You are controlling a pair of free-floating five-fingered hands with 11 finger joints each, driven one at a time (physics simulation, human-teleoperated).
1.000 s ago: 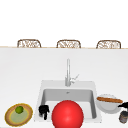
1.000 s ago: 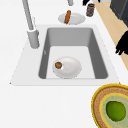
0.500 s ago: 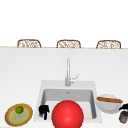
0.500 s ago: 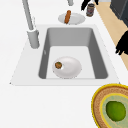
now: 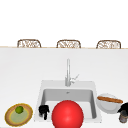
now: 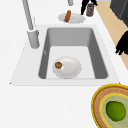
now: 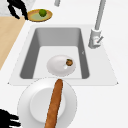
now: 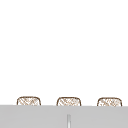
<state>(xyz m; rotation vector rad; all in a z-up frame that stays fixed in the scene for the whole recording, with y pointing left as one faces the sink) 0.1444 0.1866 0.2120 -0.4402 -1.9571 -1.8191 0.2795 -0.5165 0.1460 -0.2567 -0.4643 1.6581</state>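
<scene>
Front view: right hand [image 5: 124, 108], fingers open by the dark jar [image 5: 123, 117] just right of the sausage plate [image 5: 106, 106], risks tipping it if the hand bumps it; left hand [image 5: 44, 111] hangs relaxed.

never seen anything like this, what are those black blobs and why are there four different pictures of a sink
The black shapes are the robot: two floating hands with no arms, in a simulated kitchen. The left hand hangs at the sink's front left corner, fingers pointing down, holding nothing. The right hand is by a dark jar, beside a white plate with a long bread roll on it.

The four pictures are one moment from different cameras: front, left side, right side, and one aimed higher, catching three chair backs.

Inside the sink lies a white dish with a small brown thing on it. At left is a woven plate with a lime. The front view also has a red ball.
</scene>
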